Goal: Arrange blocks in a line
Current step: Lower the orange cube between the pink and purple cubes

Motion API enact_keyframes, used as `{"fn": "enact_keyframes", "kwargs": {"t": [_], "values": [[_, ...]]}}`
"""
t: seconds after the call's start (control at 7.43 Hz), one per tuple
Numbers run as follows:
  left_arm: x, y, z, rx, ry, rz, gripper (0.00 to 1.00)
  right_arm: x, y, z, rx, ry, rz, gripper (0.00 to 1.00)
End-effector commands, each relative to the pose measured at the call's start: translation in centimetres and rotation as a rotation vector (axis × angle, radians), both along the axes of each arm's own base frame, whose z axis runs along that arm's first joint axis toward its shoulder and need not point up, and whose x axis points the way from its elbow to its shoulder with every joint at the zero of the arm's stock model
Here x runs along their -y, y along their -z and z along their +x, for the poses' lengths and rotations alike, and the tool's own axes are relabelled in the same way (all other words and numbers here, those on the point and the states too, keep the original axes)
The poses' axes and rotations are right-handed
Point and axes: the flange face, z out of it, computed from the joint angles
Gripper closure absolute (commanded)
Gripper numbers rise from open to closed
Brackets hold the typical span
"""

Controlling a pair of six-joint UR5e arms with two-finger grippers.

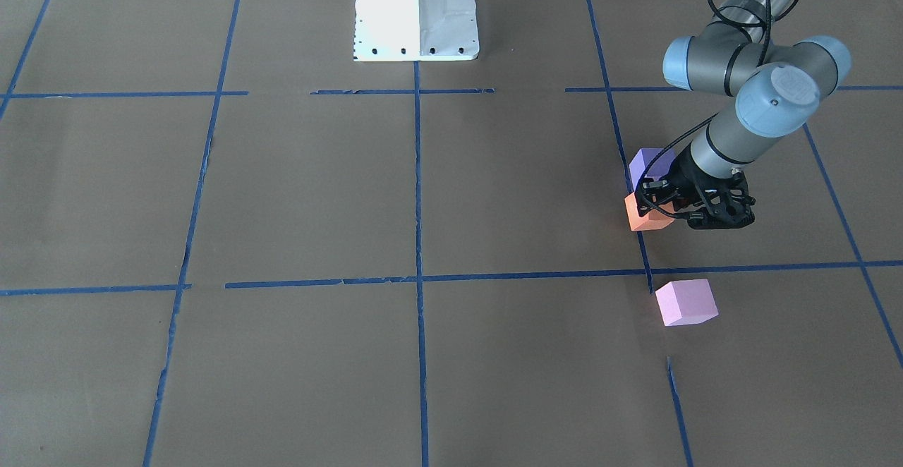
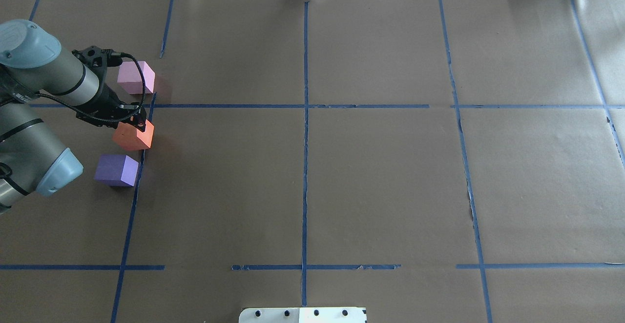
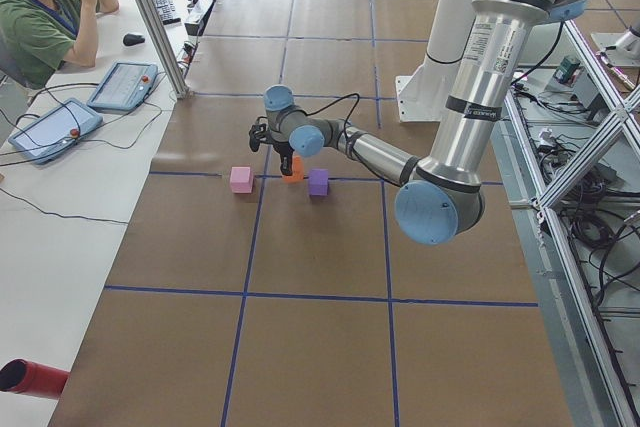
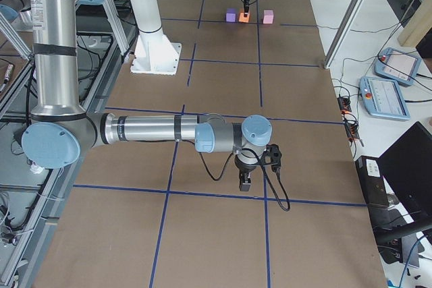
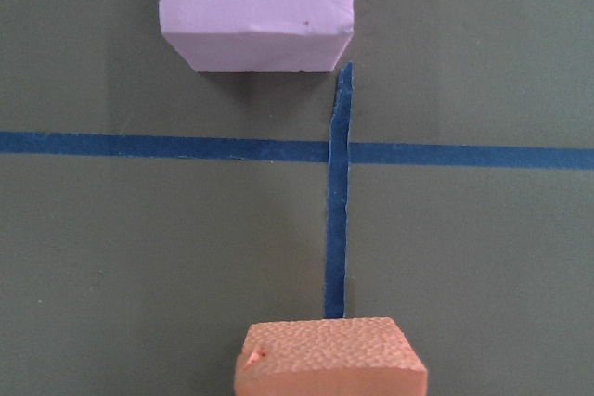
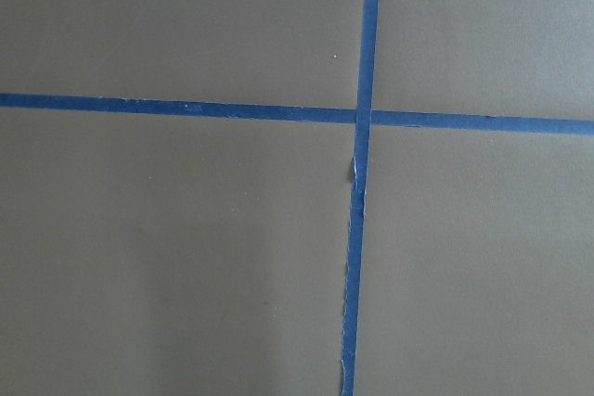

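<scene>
- Front-facing: found left gripper (image 1: 655,202) directly over orange block (image 1: 647,221), black fingers down on its upper part and partly hiding it. Could not tell whether clamped or merely straddling.
- Logged purple block (image 1: 650,162) near orange on the robot's side. Logged pink block (image 1: 686,302) apart on the operators' side, across a blue tape line (image 1: 536,274).
- Noted forearm slanting down from top right, wrist bent, tool pointing at the brown paper (image 1: 317,192).
- Overhead: saw the three blocks in a rough column at the table's left. Pink farthest, orange in the middle, purple nearest, with a gap at each step. Saw gripper tip at orange's far upper edge.
- Exterior left: noted near arm with upper arm upright, elbow low, forearm reaching away to the blocks. Placed gripper above orange, between pink and purple.
- Exterior right: found right gripper (image 4: 245,183) pointing straight down, high over the paper and well apart from all blocks. Near arm stretched low and level. Could not judge finger spread.
- Left wrist: saw orange at bottom centre and pink at top, with a tape crossing between. No fingers in frame.
- Right wrist: recorded only paper and a tape crossing.
</scene>
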Motion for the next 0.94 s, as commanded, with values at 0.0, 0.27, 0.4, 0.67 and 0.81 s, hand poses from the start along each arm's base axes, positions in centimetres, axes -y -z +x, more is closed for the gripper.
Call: {"fn": "enact_keyframes", "kwargs": {"t": [0.0,0.27,0.4,0.67,0.81], "values": [[0.34,0.10,-0.43,0.010,0.016,0.010,1.00,0.00,0.00,0.00,0.000,0.001,0.001,0.00],[0.81,-0.29,-0.72,0.045,0.048,0.032,1.00,0.00,0.00,0.00,0.000,0.000,0.000,0.00],[0.95,-0.46,-0.76,0.053,0.055,0.040,1.00,0.00,0.00,0.00,0.000,0.001,0.001,0.00],[0.99,-0.75,-1.11,0.063,0.023,0.074,1.00,-0.01,-0.01,0.00,0.000,0.001,0.000,0.00],[0.91,-0.87,-1.17,0.064,0.023,0.073,1.00,0.00,0.00,0.00,0.000,0.001,0.001,0.00]]}}
